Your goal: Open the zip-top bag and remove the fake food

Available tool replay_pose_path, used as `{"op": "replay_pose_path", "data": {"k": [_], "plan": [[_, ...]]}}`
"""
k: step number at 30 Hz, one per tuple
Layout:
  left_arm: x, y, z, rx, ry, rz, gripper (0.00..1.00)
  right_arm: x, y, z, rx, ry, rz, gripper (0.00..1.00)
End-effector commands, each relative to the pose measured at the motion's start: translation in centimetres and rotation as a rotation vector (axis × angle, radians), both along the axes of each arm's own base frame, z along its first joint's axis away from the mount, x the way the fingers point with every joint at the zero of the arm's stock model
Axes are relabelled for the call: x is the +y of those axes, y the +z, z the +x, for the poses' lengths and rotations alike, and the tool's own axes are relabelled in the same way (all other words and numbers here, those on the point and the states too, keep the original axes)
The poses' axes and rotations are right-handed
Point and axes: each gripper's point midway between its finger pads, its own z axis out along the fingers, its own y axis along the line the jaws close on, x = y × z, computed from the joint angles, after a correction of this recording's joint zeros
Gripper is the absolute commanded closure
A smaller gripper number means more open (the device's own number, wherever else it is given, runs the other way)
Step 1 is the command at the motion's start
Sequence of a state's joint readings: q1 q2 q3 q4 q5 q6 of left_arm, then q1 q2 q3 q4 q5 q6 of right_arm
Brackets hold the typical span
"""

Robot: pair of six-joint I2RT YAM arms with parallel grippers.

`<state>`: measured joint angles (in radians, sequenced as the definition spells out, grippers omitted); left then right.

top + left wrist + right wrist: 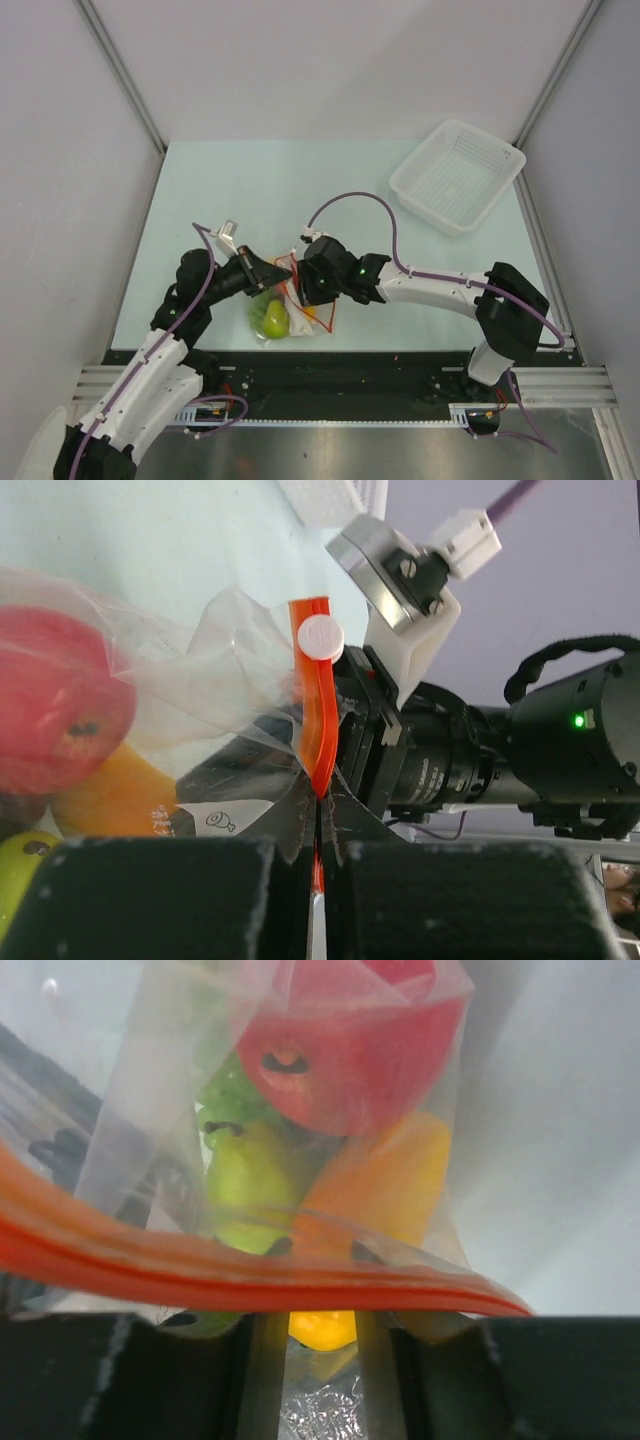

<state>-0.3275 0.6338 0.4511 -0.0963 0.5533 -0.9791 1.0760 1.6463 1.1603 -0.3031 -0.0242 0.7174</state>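
Note:
The clear zip-top bag (285,315) lies near the table's front edge with fake food inside. My left gripper (283,271) is shut on the end of the bag's orange-red zip strip (318,715), just below the white slider (320,637). In the left wrist view I see the red apple (60,715) and an orange-yellow fruit (110,795) through the plastic. My right gripper (299,279) faces the left one at the bag's mouth. In the right wrist view its fingertips (280,1252) stand apart behind the strip (250,1270), with the apple (345,1055), a green fruit (245,1175) and the orange-yellow fruit (385,1185) beyond.
A white mesh basket (457,175) stands at the table's back right. The front rail (340,375) runs just below the bag. Grey walls close in both sides.

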Motion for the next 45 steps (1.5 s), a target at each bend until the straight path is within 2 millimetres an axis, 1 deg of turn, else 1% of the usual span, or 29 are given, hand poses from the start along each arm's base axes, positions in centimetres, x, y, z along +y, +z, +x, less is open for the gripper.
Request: {"op": "replay_pose_path", "data": {"k": [1, 2, 3, 4, 9, 11, 12, 14, 15, 18, 21, 23, 24, 26, 28, 29, 30, 31, 32, 33, 35, 36, 37, 39, 40, 42, 43, 44, 45], "plan": [[-1.5, 1.1, 0.0, -0.036, -0.025, -0.061, 1.00, 0.5, -0.7, 0.6, 0.024, -0.011, 0.053, 0.60], [-1.7, 0.3, 0.2, -0.014, -0.027, -0.054, 1.00, 0.3, -1.0, 0.7, 0.033, -0.018, 0.053, 0.59], [-1.9, 0.2, 0.3, -0.014, -0.025, -0.050, 1.00, 0.5, -1.4, 0.6, 0.038, -0.011, 0.057, 0.57], [-2.2, 0.1, 0.2, -0.017, -0.036, -0.045, 1.00, 0.0, -2.3, 0.6, 0.049, -0.016, 0.042, 0.52], [-3.2, -1.7, 0.5, 0.012, -0.038, -0.004, 1.00, -0.2, -4.4, 0.6, 0.076, -0.022, 0.036, 0.41], [-3.4, -2.1, 0.4, 0.015, -0.039, 0.008, 1.00, -0.4, -5.2, 0.4, 0.090, -0.027, 0.026, 0.37], [-3.6, -2.5, 0.2, 0.022, -0.049, 0.019, 1.00, -0.2, -5.3, 0.5, 0.088, -0.023, 0.035, 0.34], [-3.6, -3.2, 0.2, 0.031, -0.041, 0.033, 1.00, -0.3, -6.3, 0.1, 0.104, -0.017, 0.028, 0.31], [-3.6, -3.3, 0.2, 0.037, -0.037, 0.033, 1.00, -0.1, -6.5, 0.1, 0.109, -0.013, 0.037, 0.29], [-3.6, -4.0, -0.2, 0.052, -0.039, 0.033, 1.00, -0.1, -7.7, -0.1, 0.130, -0.009, 0.034, 0.27], [-3.3, -4.6, -0.4, 0.056, -0.031, 0.052, 1.00, -0.1, -8.9, -0.2, 0.142, -0.004, 0.015, 0.24], [-3.0, -4.9, -0.3, 0.057, -0.016, 0.062, 1.00, -0.1, -9.2, -0.3, 0.135, 0.007, 0.008, 0.26], [-3.0, -4.9, -0.4, 0.058, -0.015, 0.062, 1.00, -0.3, -9.1, -0.1, 0.121, -0.001, -0.004, 0.30], [-3.0, -4.7, -0.5, 0.056, -0.019, 0.061, 1.00, -0.4, -8.3, 0.4, 0.053, -0.004, -0.031, 0.33], [-2.9, -4.8, -0.5, 0.054, -0.022, 0.073, 1.00, -0.9, -6.8, 0.5, 0.008, -0.004, -0.054, 0.36], [-2.9, -4.5, -0.4, 0.045, -0.021, 0.075, 1.00, -0.8, -5.8, 1.0, -0.046, -0.005, -0.065, 0.37], [-2.8, -4.6, -0.5, 0.045, -0.023, 0.081, 1.00, -1.2, -4.9, 1.0, -0.067, -0.002, -0.077, 0.40], [-2.9, -4.4, -0.5, 0.043, -0.023, 0.080, 1.00, -1.0, -3.6, 1.3, -0.094, -0.002, -0.068, 0.42], [-2.8, -4.5, -0.5, 0.046, -0.023, 0.082, 1.00, -1.2, -3.0, 1.6, -0.127, 0.001, -0.081, 0.44], [-2.9, -4.4, -0.5, 0.044, -0.025, 0.078, 1.00, -1.7, -2.0, 1.5, -0.139, 0.003, -0.085, 0.48], [-3.0, -4.1, -0.5, 0.039, -0.030, 0.075, 1.00, -1.6, -0.5, 1.6, -0.169, 0.016, -0.075, 0.55], [-3.0, -3.9, -0.5, 0.032, -0.033, 0.078, 1.00, -1.8, 0.1, 1.4, -0.183, 0.027, -0.077, 0.63], [-3.1, -3.6, -0.4, 0.024, -0.038, 0.079, 1.00, -2.0, 1.2, 1.4, -0.201, 0.031, -0.062, 0.67], [-3.0, -3.2, -0.3, 0.005, -0.036, 0.082, 1.00, -2.1, 2.1, 1.0, -0.222, 0.058, -0.052, 0.72], [-2.9, -3.2, -0.3, 0.012, -0.030, 0.090, 1.00, -2.1, 3.1, 0.8, -0.235, 0.069, -0.032, 0.73], [-2.9, -2.9, -0.2, 0.007, -0.030, 0.093, 1.00, -2.2, 3.7, 0.2, -0.238, 0.103, -0.022, 0.78], [-3.0, -2.5, -0.1, -0.003, -0.033, 0.091, 1.00, -2.3, 4.1, 0.0, -0.256, 0.122, -0.016, 0.79], [-3.0, -2.3, -0.1, -0.011, -0.038, 0.093, 1.00, -2.2, 4.9, -0.1, -0.279, 0.127, 0.006, 0.80], [-3.1, -2.1, -0.1, -0.014, -0.042, 0.093, 1.00, -2.5, 4.9, -0.1, -0.287, 0.128, 0.007, 0.82]]}}
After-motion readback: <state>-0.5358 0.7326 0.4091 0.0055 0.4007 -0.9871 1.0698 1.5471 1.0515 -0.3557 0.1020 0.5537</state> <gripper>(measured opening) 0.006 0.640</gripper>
